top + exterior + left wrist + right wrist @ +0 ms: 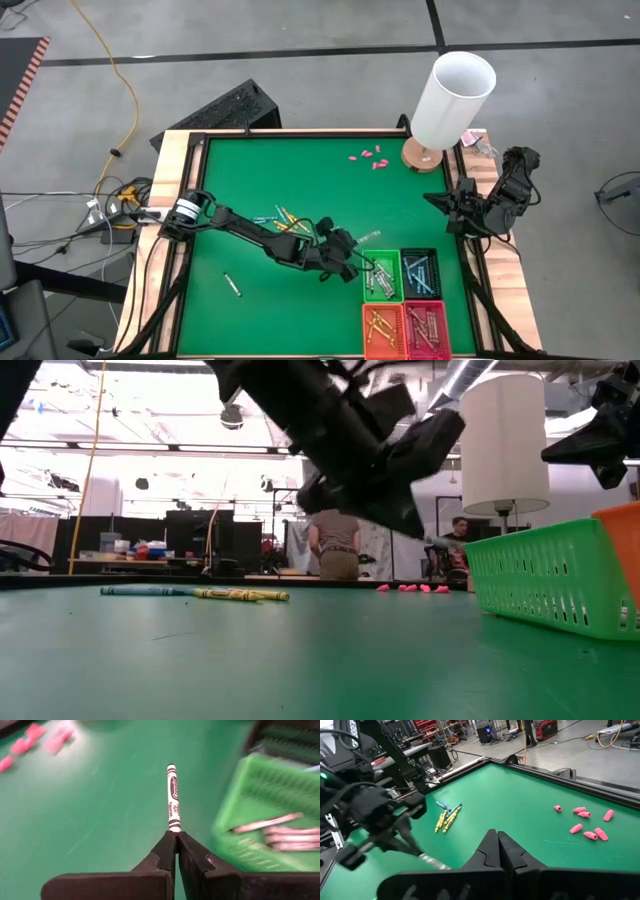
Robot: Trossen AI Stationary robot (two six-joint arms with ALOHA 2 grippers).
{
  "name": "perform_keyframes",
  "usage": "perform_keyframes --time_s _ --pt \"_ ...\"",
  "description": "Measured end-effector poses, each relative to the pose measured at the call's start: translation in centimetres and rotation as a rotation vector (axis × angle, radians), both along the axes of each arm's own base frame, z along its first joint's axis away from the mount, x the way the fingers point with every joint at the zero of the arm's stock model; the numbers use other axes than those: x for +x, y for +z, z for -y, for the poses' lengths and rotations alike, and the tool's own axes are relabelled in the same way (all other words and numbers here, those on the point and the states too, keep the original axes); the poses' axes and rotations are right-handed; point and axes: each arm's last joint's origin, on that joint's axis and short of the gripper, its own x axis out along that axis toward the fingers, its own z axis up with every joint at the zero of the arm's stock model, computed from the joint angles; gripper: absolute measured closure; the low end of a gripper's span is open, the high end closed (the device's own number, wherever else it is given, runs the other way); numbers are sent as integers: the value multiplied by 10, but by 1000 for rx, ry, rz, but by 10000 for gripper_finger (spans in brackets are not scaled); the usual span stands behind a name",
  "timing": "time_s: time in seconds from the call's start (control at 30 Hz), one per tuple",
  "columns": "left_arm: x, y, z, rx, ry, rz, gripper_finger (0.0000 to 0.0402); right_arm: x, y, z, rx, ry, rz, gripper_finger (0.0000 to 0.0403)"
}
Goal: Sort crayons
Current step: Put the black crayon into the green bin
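Crayons are spread across the green table [290, 170], some loose and some already in bins. The left gripper [352, 262] hangs near table centre, toward 4 o'clock, clenched on a grey-white crayon [173, 797] held by one end, its free end pointing toward 2 o'clock. The green bin [382, 276] sits just beside the gripper at 3 o'clock and holds several grey-white sticks. A black bin [420, 273] with light blue crayons touches its 3 o'clock side, an orange bin [382, 330] with yellow-orange crayons lies at its 6 o'clock side, and a red bin [426, 329] with brownish-red ones fills the remaining corner.

Loose yellow and blue crayons [283, 219] lie in a small cluster at 9 o'clock from the left gripper, near the arm. One more loose crayon [233, 285] rests alone toward 7 o'clock. Pink stubby pieces [368, 156] are scattered at 12 o'clock, near a lamp [450, 100].

The right gripper [452, 208] waits at the table's 3 o'clock edge, fingers pressed together and empty.
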Motion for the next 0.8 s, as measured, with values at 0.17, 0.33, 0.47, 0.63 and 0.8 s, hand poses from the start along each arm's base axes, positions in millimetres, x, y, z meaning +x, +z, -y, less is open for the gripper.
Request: perform_keyframes --time_s 0.17,0.33,0.47,0.63,0.8 --pt "6 14 13 30 -176 100 401 0 0 0 0 0 0 403" --pt "8 19 20 22 -328 134 401 0 0 0 0 0 0 403" --pt "9 18 23 -21 -497 122 401 0 0 0 0 -1 0 403" --pt "9 18 22 22 -451 119 397 0 0 0 0 0 0 403" --pt "10 20 21 31 -482 136 357 0 0 0 0 0 0 403"
